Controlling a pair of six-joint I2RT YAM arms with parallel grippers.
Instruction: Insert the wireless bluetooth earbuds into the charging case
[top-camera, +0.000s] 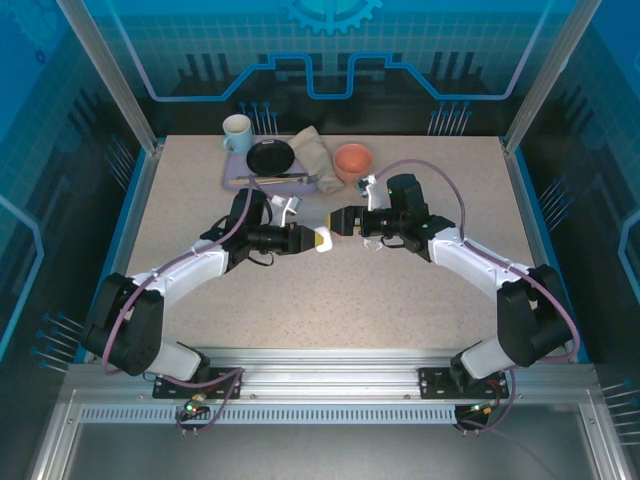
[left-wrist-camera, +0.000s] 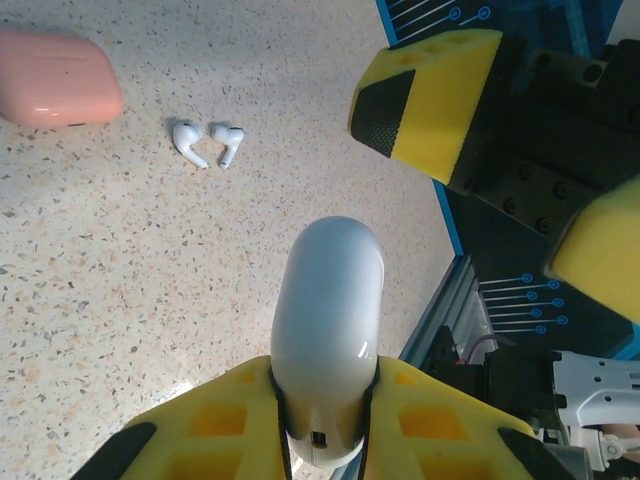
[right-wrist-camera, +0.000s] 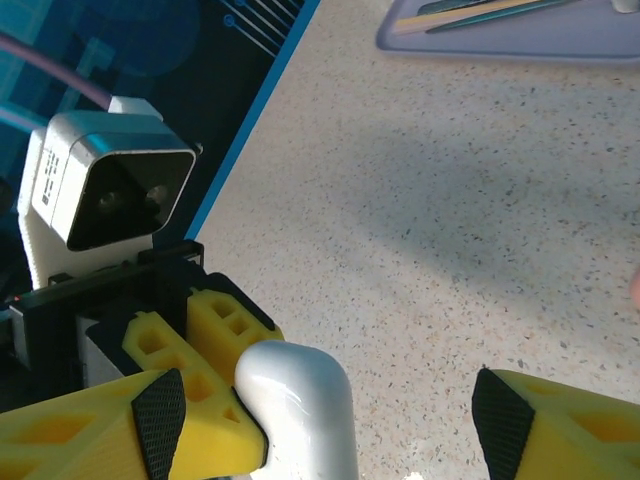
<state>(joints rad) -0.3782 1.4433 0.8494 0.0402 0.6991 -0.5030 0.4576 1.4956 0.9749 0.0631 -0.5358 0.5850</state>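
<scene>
Our left hand (left-wrist-camera: 325, 405) is clamped on a white charging case (left-wrist-camera: 326, 300), lid closed, held above the tabletop (left-wrist-camera: 120, 300) with its rounded end pointing away from the wrist. In the top view the left hand (top-camera: 303, 240) and the right hand (top-camera: 340, 220) meet nose to nose mid-table. Our right hand (right-wrist-camera: 330, 415) stands open, its jaws spread to either side of the case (right-wrist-camera: 295, 400). One pad sits close against the case, though we cannot tell whether it touches, and the other is well clear. Two white earbuds (left-wrist-camera: 208, 143) lie loose on the tabletop, side by side, near a salmon-pink charging case (left-wrist-camera: 55, 78) that is also shut. At the far edge sit a lavender tray (top-camera: 240, 180), a light blue mug (top-camera: 237, 132), a black bowl (top-camera: 270, 156), a beige cloth (top-camera: 312, 150) and an orange bowl (top-camera: 352, 160).
</scene>
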